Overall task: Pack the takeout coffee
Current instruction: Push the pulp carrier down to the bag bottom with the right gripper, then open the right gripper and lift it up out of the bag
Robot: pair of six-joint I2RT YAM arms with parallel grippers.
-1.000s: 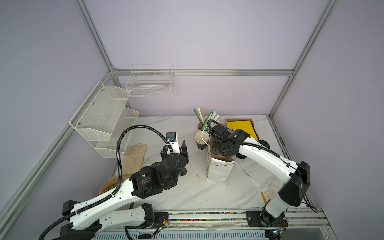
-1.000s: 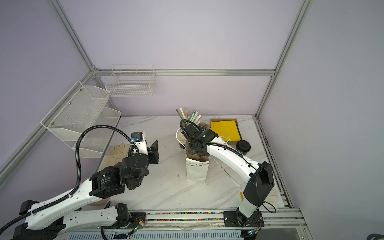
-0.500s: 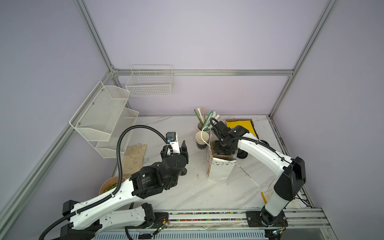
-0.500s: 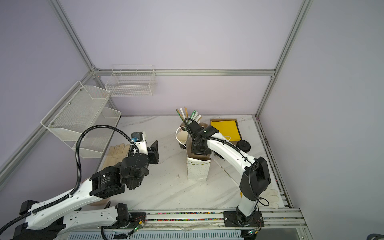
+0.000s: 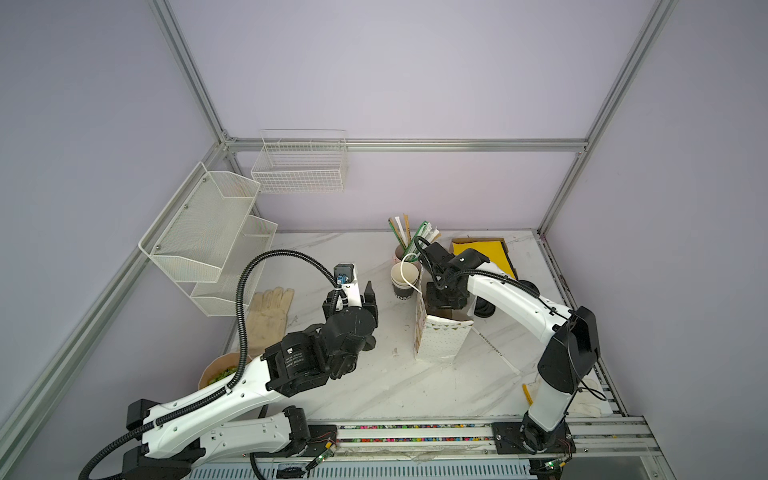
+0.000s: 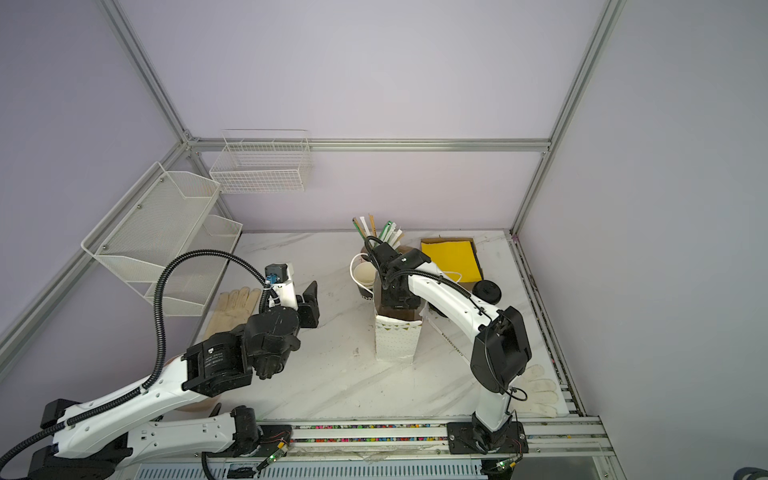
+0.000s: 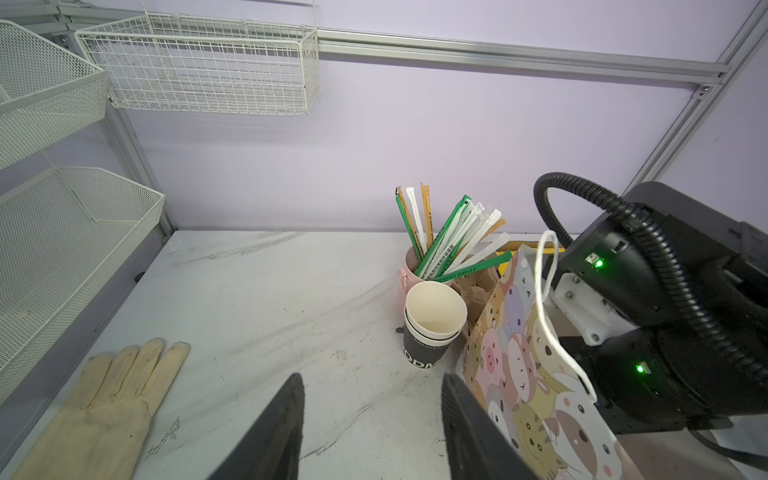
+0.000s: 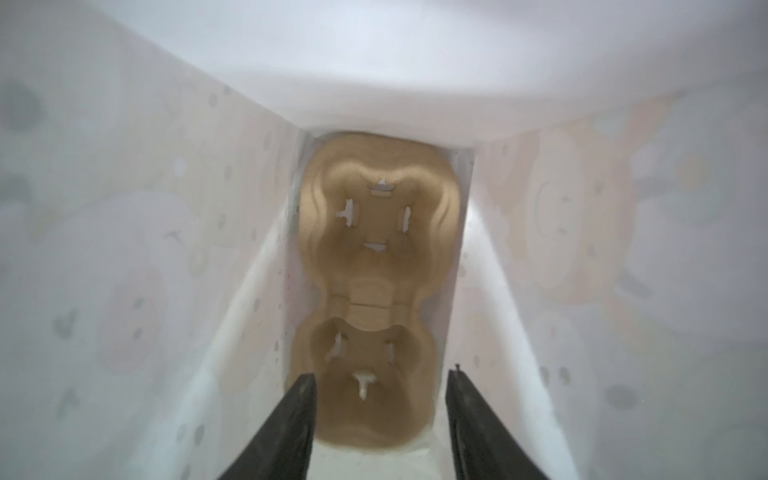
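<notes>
Right gripper [image 8: 381, 373] open and empty inside the bag [image 5: 442, 340], tray [image 8: 374, 257] flat beneath; best lifted straight out, clear of the walls; left gripper [image 7: 371, 376] open, empty, at bag's nine o'clock.

Right gripper [image 8: 382, 374] jaws stand apart inside white paper bag [image 8: 166, 249] with faint cartoon print showing through. Tan moulded-pulp two-cup carrier [image 8: 376, 270] lies on bag floor.

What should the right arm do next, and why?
Probably lift the right gripper straight up out of the paper bag: its jaws stand open, and the brown cup carrier lies flat on the bag's floor, apparently free of them.
</notes>
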